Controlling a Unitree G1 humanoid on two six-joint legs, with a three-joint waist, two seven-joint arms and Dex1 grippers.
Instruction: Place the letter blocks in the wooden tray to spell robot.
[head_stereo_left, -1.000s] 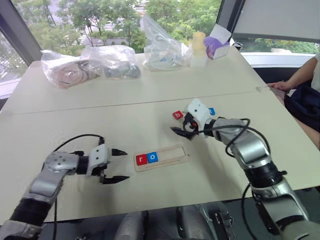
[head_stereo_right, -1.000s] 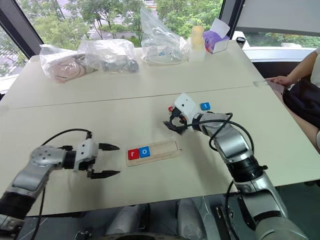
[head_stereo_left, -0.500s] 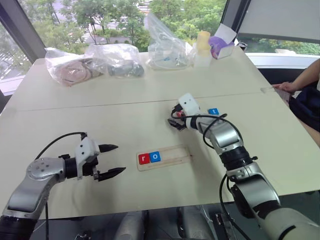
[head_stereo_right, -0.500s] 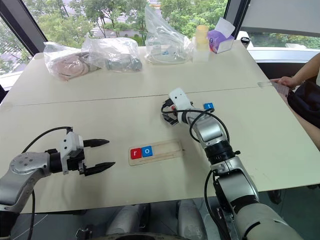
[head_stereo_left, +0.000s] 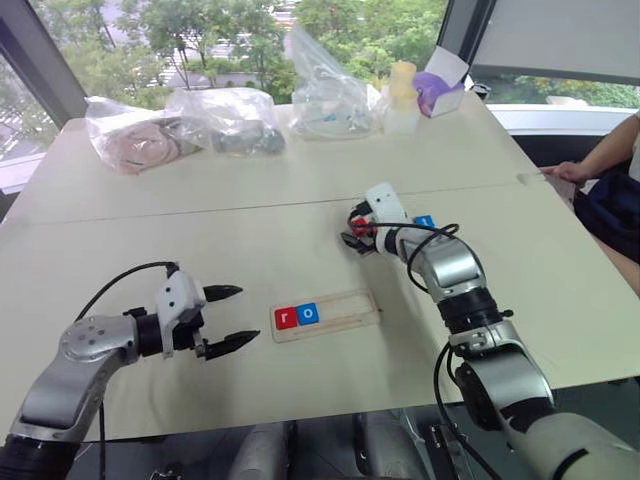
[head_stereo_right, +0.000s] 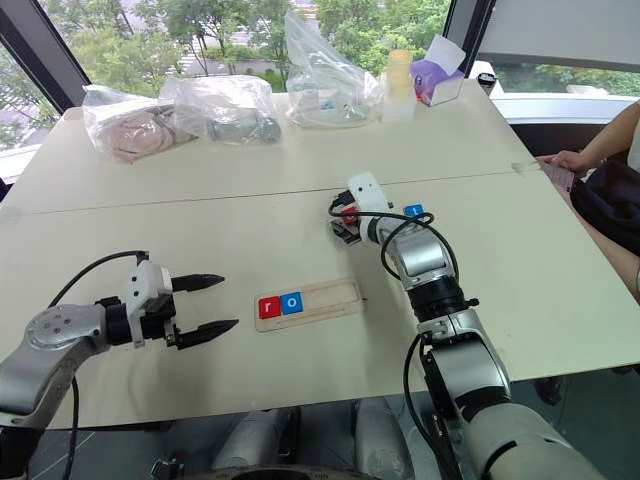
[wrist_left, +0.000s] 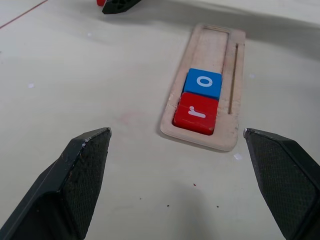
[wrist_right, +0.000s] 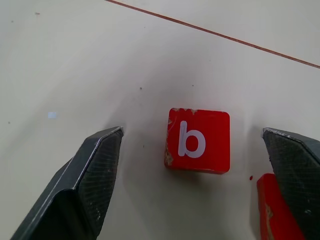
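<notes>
The left gripper is held with its fingers spread wide and nothing between them, just above the table. Directly ahead of its fingertips the wooden tray is found — a red r block and a blue o block are seated side by side at the tray's near end, touching. Farther right, the right gripper is seen open, straddling a red b block lying flat on the table; a second red block lies just beside one finger. A blue block rests just beyond that gripper's wrist.
</notes>
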